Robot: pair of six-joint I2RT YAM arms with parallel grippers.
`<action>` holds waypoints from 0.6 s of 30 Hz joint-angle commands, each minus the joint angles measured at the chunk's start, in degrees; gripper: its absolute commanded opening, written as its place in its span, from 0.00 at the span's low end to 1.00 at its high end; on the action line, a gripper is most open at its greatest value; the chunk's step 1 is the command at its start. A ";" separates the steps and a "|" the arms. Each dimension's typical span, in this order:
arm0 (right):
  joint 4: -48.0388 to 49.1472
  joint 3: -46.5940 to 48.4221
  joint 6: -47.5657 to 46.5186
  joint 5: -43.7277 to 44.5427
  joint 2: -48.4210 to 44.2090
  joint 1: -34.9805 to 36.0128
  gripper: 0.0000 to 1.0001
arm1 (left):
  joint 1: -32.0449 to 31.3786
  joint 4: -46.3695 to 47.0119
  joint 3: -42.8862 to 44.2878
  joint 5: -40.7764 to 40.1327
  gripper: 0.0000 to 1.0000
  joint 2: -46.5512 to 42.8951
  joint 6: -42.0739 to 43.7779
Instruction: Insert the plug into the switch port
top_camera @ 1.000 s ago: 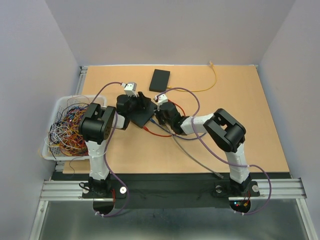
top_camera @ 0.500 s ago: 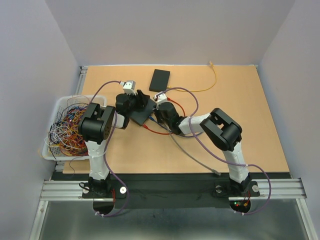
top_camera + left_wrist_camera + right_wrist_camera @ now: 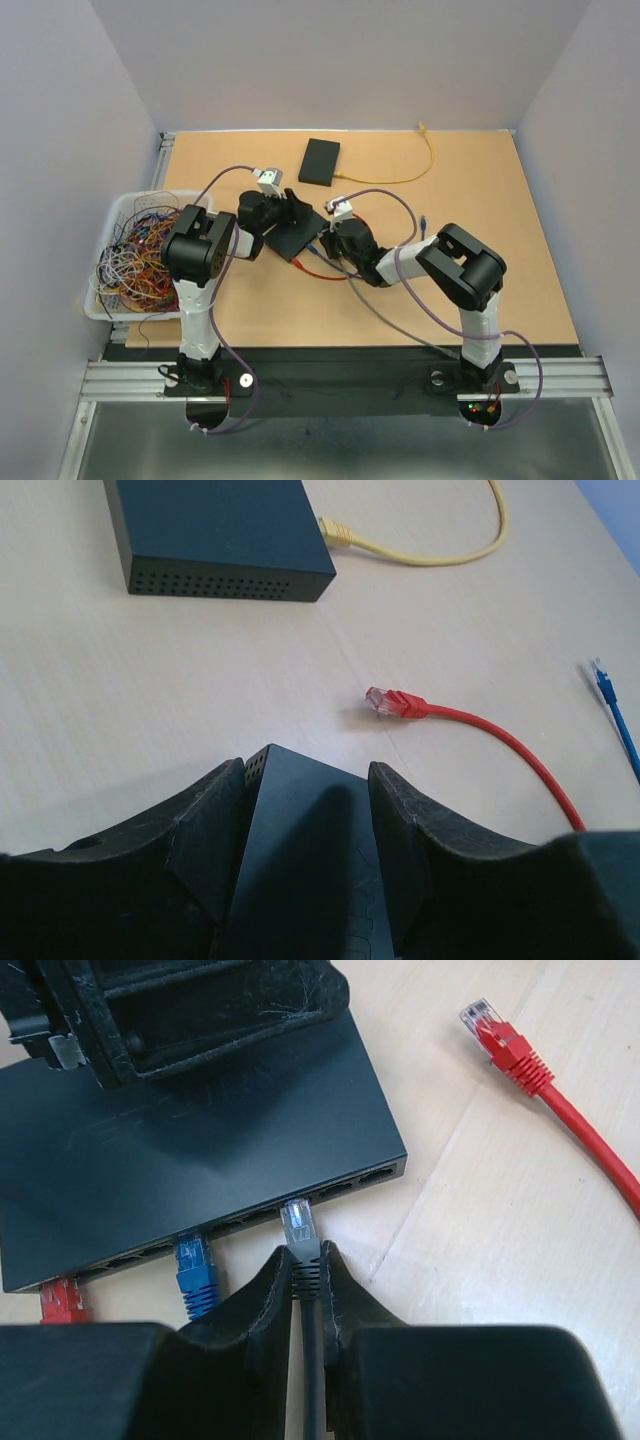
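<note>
Shifted rightward and a little nearer since a second ago, the switch (image 3: 290, 240) lies mid-table in the overhead view. The left pincer (image 3: 296, 212) is on its far-left side and the right pincer (image 3: 326, 246) at its right edge. A second switch (image 3: 320, 161) sits well beyond, and a wire basket (image 3: 150, 196) stands off to the left. From the left wrist, the left pincer's half-open fingers (image 3: 200, 830) clasp the switch's corner on both sides, and a loose red plug (image 3: 392, 702) lies just beyond. From the right wrist, the right pincer's jaws are nearly closed on the plug (image 3: 303, 1245), pinching its grey boot. Its clear tip pokes out ahead of the fingertips and meets the mouth of a port on the switch's near face, just right of a seated blue plug (image 3: 197, 1260). Whether it has entered I cannot tell.
</note>
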 commanded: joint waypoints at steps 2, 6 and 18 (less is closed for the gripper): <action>16.41 -1.08 2.79 2.51 -5.49 -0.59 0.00 | -4.16 -3.89 -0.41 11.97 0.62 0.40 -3.92; 16.68 -4.60 2.97 2.51 -7.95 -0.59 0.00 | -4.25 -4.33 -0.06 12.15 0.62 0.57 -4.01; 16.68 -13.65 3.67 4.44 -13.75 -0.59 0.00 | -4.16 -5.21 -0.50 7.05 0.60 -0.92 -4.28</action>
